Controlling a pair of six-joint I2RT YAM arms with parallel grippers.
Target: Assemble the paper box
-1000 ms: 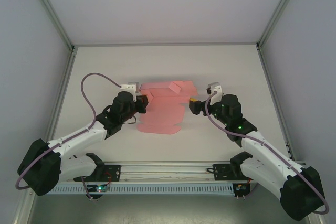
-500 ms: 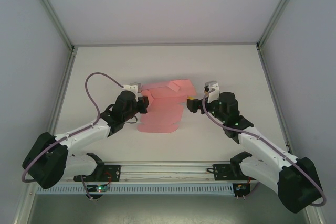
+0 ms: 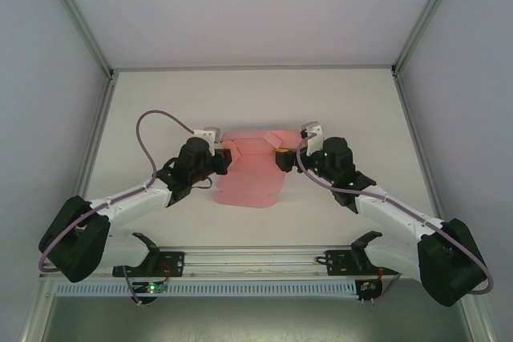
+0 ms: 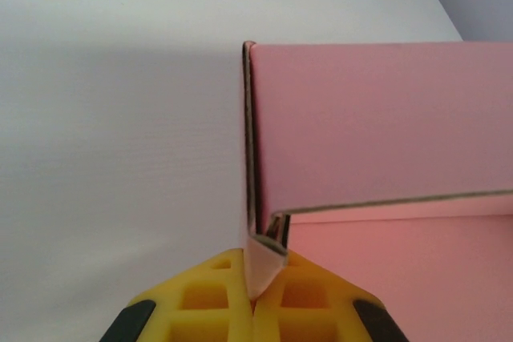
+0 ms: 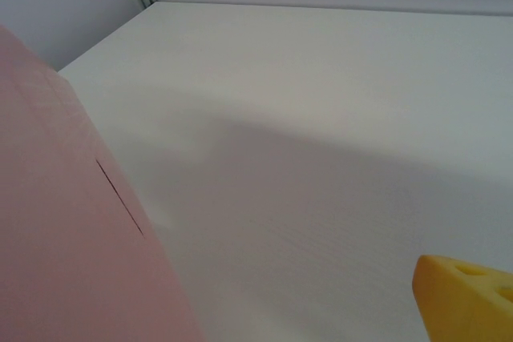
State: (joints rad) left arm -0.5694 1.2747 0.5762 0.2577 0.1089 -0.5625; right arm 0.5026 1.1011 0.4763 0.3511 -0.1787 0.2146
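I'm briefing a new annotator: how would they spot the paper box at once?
On the white table, look midway between the two arms' tips. The paper box lies there: a creased card sheet, partly folded up, one corner flap pinched by the left gripper. Nothing else here is pink.

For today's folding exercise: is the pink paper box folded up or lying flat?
Partly folded: the paper box has raised far flaps; its near panel lies flat.

Right arm [image 3: 393, 214] swung inward to the paper box [image 3: 248, 178], left arm [image 3: 128, 202] edged forward, far flaps [image 3: 255, 135] shifted slightly right.
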